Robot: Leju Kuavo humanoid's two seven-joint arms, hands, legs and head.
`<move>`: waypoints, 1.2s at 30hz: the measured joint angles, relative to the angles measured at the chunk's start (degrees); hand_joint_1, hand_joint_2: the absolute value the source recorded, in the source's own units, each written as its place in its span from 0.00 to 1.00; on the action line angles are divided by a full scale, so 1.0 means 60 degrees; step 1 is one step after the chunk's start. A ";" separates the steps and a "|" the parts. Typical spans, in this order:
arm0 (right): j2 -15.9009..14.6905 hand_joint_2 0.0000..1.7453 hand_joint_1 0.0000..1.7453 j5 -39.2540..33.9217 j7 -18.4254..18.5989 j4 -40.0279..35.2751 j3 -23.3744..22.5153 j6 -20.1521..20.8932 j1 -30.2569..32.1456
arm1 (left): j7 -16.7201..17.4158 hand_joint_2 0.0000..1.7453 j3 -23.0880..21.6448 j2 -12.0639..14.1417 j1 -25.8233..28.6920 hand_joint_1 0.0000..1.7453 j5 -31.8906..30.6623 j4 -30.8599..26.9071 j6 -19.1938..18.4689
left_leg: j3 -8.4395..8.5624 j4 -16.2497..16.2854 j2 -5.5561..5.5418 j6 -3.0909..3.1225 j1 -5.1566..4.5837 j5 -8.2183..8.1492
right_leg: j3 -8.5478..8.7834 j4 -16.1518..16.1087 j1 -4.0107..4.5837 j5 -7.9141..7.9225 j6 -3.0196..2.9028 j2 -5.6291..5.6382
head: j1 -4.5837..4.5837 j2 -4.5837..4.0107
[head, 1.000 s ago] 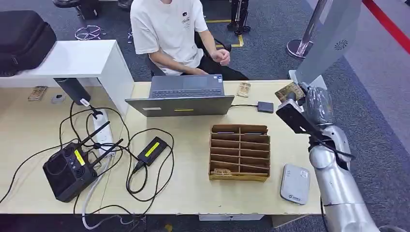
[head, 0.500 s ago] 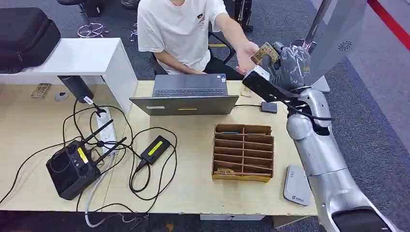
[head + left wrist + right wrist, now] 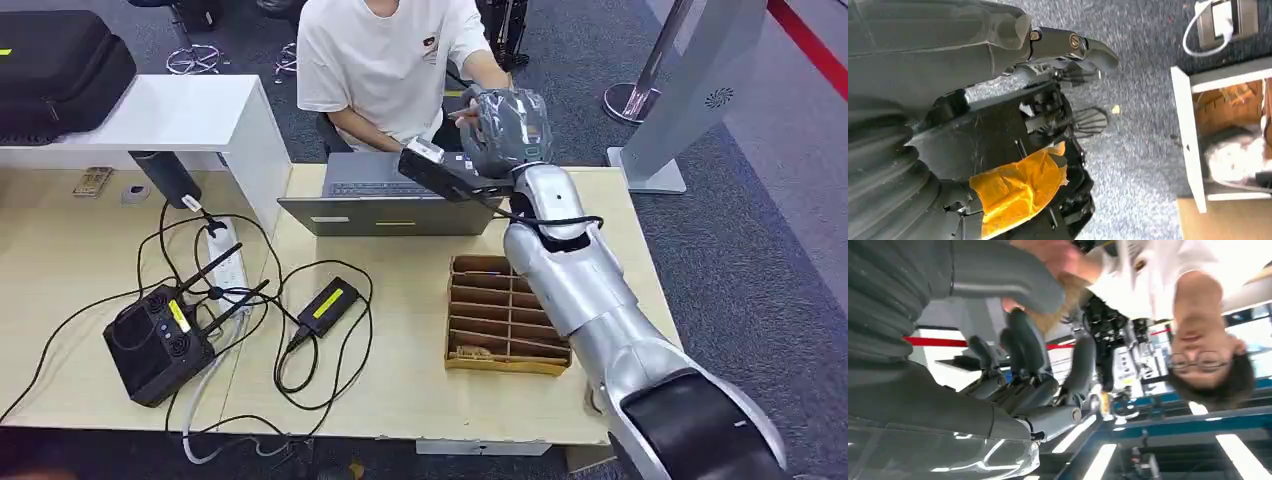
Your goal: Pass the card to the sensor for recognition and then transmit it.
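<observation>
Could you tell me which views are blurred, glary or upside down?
Head view: evenly lit, sharp. Right wrist view: upside down, bright ceiling lights glaring, the person and robot hand slightly blurred. Left wrist view: normally lit, the close robot hand soft.

We see a robotics lab or demonstration hall arranged like an office. A person (image 3: 385, 55) sits on grey carpet (image 3: 760, 260) behind a light wooden desk (image 3: 80, 270) that carries an open laptop (image 3: 385, 205), a black controller with antennas (image 3: 160, 340), a power strip (image 3: 225, 270) with many loose cables and a cardboard card organizer (image 3: 505, 325). Beyond the desk stand a grey sensor pillar (image 3: 690, 90), a barrier post (image 3: 640, 85) and a red barrier belt (image 3: 810, 50), and a black equipment case (image 3: 60, 65) lies on a white cabinet (image 3: 170, 115).
</observation>
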 joint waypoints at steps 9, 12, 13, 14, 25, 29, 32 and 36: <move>0.0291 1.00 0.00 -0.0299 -0.0281 0.0608 0.0145 -0.0186 -0.0031 | 0.0087 1.00 0.0048 -0.0058 -0.0035 0.00 -0.0059 0.0000 -0.0189 | -0.0051 0.0005 -0.0019 0.0046 0.0003 0.0030 | -0.0014 -0.0080 -0.0008 0.0068 0.0029 -0.0011 | 0.0007 0.0000; 0.0226 1.00 0.00 -0.0593 -0.0506 0.0626 0.0116 -0.0335 0.0030 | 0.0087 1.00 0.0051 -0.0055 -0.0041 0.00 -0.0066 0.0000 -0.0189 | -0.0059 0.0010 -0.0014 0.0054 0.0003 0.0035 | -0.0021 -0.0098 -0.0009 0.0090 0.0050 -0.0003 | 0.0004 0.0000; 0.0189 1.00 0.00 -0.0696 -0.0598 0.0608 0.0087 -0.0375 0.0073 | 0.0087 1.00 0.0051 -0.0055 -0.0043 0.00 -0.0069 0.0000 -0.0189 | -0.0061 0.0011 -0.0014 0.0059 0.0003 0.0038 | -0.0021 -0.0100 -0.0009 0.0094 0.0056 -0.0003 | 0.0011 0.0000; 0.0120 1.00 0.00 -0.0837 -0.0699 0.0553 0.0033 -0.0425 0.0136 | 0.0084 1.00 0.0051 -0.0055 -0.0042 0.00 -0.0069 0.0000 -0.0185 | -0.0065 0.0012 -0.0014 0.0059 0.0003 0.0038 | -0.0021 -0.0101 -0.0009 0.0095 0.0057 -0.0003 | 0.0004 0.0000; -0.0959 1.00 0.00 -0.1785 -0.1628 -0.1780 -0.0550 -0.0572 0.1687 | -0.0292 1.00 0.0128 -0.0018 0.0036 0.00 0.0069 0.0004 -0.0105 | -0.0079 0.0021 0.0026 0.0060 0.0005 0.0029 | -0.0053 -0.0101 -0.0006 0.0100 0.0056 0.0037 | 0.0007 0.0000; -0.1469 1.00 0.00 -0.1960 -0.1847 -0.3160 -0.0692 -0.0597 0.2646 | -0.0470 1.00 0.0190 -0.0007 0.0081 0.00 0.0186 0.0004 -0.0076 | -0.0084 0.0020 0.0053 0.0068 0.0011 0.0022 | -0.0069 -0.0100 0.0000 0.0099 0.0056 0.0064 | 0.0004 0.0000; -0.1873 1.00 0.00 -0.2167 -0.2094 -0.4512 -0.0809 -0.0717 0.3591 | -0.0649 1.00 0.0321 -0.0011 0.0129 0.00 0.0262 0.0004 -0.0062 | -0.0086 0.0020 0.0080 0.0066 0.0019 0.0008 | -0.0077 -0.0100 0.0008 0.0098 0.0054 0.0091 | 0.0011 0.0000; -0.2353 1.00 0.00 -0.2106 -0.2342 -0.6199 -0.0947 -0.1084 0.4921 | -0.0827 1.00 0.0466 -0.0004 0.0189 0.00 0.0364 0.0004 -0.0047 | -0.0084 0.0019 0.0106 0.0043 0.0040 -0.0012 | -0.0085 -0.0100 0.0023 0.0095 0.0052 0.0123 | 0.0007 0.0000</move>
